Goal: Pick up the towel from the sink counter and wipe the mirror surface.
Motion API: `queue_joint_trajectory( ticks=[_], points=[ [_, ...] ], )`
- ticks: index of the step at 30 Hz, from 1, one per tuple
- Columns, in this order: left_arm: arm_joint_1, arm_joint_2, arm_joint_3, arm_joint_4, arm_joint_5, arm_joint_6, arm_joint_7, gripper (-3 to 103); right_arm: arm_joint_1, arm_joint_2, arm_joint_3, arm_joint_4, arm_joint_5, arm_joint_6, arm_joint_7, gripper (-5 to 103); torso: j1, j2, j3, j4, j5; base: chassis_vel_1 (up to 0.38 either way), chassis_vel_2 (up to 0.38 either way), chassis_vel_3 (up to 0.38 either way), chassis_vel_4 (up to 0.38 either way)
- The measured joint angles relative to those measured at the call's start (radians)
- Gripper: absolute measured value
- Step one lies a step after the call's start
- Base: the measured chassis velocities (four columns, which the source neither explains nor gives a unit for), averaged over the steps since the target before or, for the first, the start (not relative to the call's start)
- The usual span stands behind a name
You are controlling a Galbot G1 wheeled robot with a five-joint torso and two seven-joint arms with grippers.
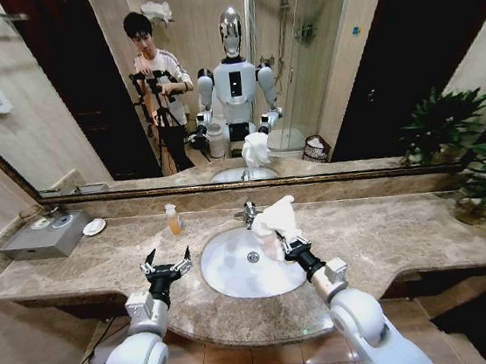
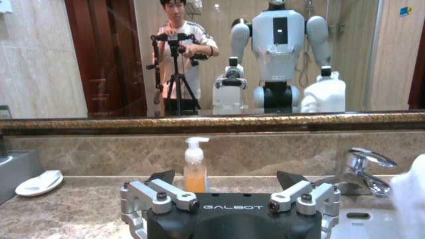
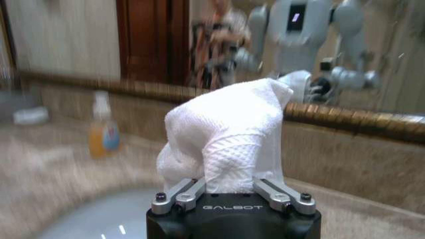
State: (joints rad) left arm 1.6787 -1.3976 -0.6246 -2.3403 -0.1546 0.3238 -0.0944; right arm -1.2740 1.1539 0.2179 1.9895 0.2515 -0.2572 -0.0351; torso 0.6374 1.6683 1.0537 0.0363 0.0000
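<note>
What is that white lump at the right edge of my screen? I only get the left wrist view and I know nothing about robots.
Observer: That's the towel, held up over the basin by the right gripper, which is shut on it.
Operator: So it's off the sink counter already?
Observer: Yes, in the head view it hangs clear of the sink counter, just in front of the tap.
Operator: Is it touching the mirror yet?
Observer: No, the towel is short of the mirror; the counter's back ledge lies between them.
Operator: And the claw I'm riding on?
Observer: The left gripper is open and empty, above the counter left of the basin.
</note>
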Motion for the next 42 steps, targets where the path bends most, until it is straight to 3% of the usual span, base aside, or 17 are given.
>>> queue_joint_trajectory(
  ticks=[3,8,13,15,25,33,38,42],
  points=[
    [0.0,0.0,0.0,0.0,0.0,0.0,0.0,100,0.109,-0.057,-0.042,-0.16,0.007,-0.021,-0.072,10,0.0,0.0,0.0,-0.0003,0.0002,0.0,0.0,0.0,0.0],
    [0.0,0.0,0.0,0.0,0.0,0.0,0.0,100,0.196,-0.1,-0.073,-0.281,0.023,-0.044,-0.134,10,0.0,0.0,0.0,-0.0005,0.0,0.0,0.0,0.0,0.0],
    [0.0,0.0,0.0,0.0,0.0,0.0,0.0,100,0.272,-0.134,-0.111,-0.372,-0.055,-0.034,-0.21,10,0.0,0.0,0.0,-0.0005,0.0,0.0,0.0,0.0,0.0],
    [0.0,0.0,0.0,0.0,0.0,0.0,0.0,100,0.297,-0.15,-0.142,-0.391,-0.131,-0.024,-0.247,10,0.0,0.0,0.0,-0.0005,-0.0001,0.0,0.0,0.0,0.0],
    [0.0,0.0,0.0,0.0,0.0,0.0,0.0,100,0.292,-0.133,-0.209,-0.484,-0.188,-0.015,-0.27,10,0.0,0.0,0.0,-0.0004,0.0001,0.0,0.0,0.0,0.0],
    [0.0,0.0,0.0,0.0,0.0,0.0,0.0,100,0.252,-0.187,-0.262,-0.383,-0.084,-0.106,-0.261,10,0.0,0.0,0.0,-0.0007,-0.0003,0.0,0.0,0.0,0.0],
    [0.0,0.0,0.0,0.0,0.0,0.0,0.0,100,0.316,-0.155,-0.262,-0.449,-0.096,-0.104,-0.24,10,0.0,0.0,0.0,-0.0003,-0.0001,0.0,0.0,0.0,0.0],
    [0.0,0.0,0.0,0.0,0.0,0.0,0.0,100,0.368,-0.111,-0.257,-0.532,-0.127,-0.056,-0.207,10,0.0,0.0,0.0,-0.0001,0.0002,0.0,0.0,0.0,0.0]
  ],
)
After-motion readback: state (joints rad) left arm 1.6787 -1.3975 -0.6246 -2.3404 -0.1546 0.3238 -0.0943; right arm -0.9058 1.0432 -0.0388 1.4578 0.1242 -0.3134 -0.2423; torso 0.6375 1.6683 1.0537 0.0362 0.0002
